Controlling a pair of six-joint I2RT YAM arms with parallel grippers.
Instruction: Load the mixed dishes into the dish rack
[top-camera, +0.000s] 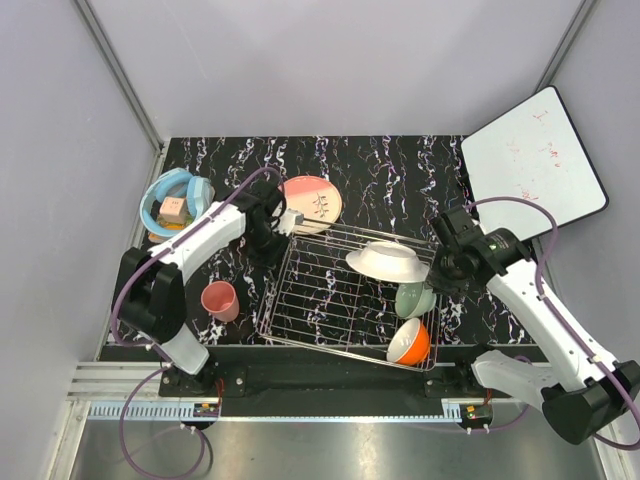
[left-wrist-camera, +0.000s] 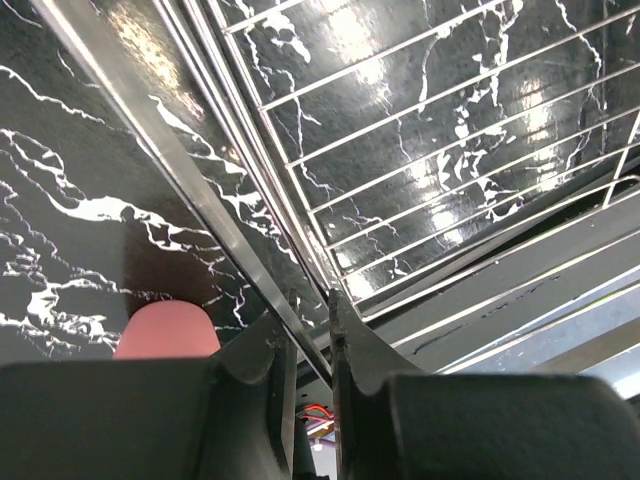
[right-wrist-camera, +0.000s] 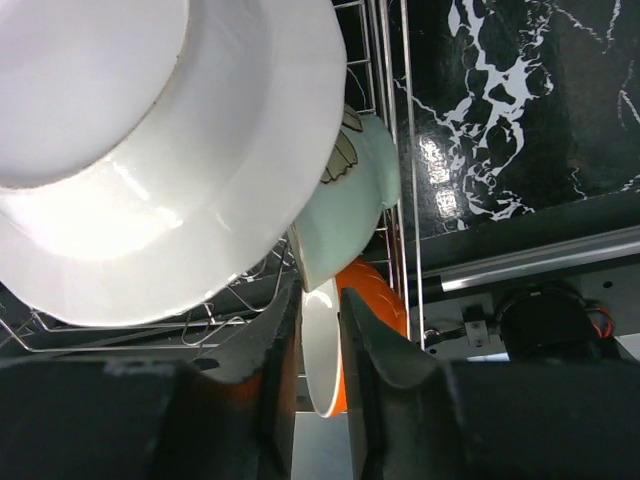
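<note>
Overhead and close wrist views share the dish rack (top-camera: 320, 292).

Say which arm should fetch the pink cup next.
Left, probably. The cup stands on the table left of the rack, on the left arm's side. The right arm is across the rack, by the green bowl.

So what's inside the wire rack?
In the dish rack: a white plate, a pale green bowl and a white-and-orange bowl. The plate hides the rack floor beneath it.
</note>
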